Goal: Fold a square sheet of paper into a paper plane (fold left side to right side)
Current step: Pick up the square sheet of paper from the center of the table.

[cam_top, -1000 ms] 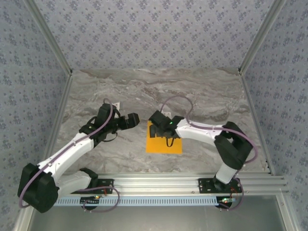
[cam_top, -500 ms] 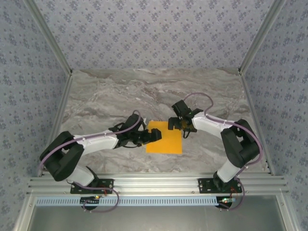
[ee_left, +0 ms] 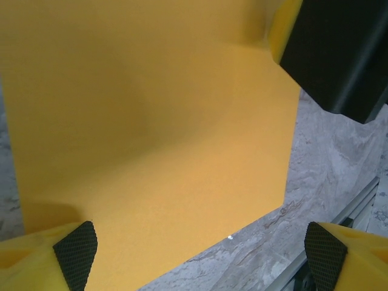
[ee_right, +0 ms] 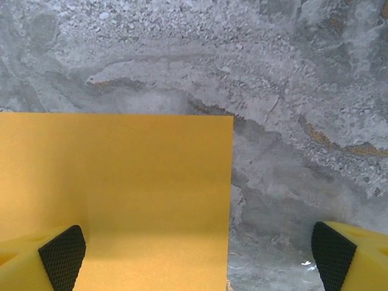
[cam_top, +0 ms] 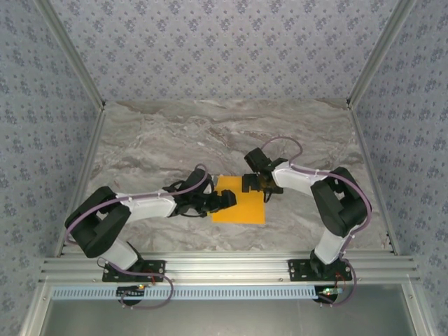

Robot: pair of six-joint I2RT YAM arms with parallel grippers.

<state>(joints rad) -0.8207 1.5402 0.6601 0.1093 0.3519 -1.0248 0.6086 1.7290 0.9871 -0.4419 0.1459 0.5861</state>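
Square sheet of paper [cam_top: 241, 210] flat on surface [cam_top: 168, 133], centre. Left gripper [cam_top: 225, 201] at sheet's 9 o'clock edge, jaws spread, pinching nothing. Right gripper [cam_top: 255, 185] at 1 o'clock corner, jaws spread. Risk: thin sheet slides or buckles when edge lifted, giving crooked fold.
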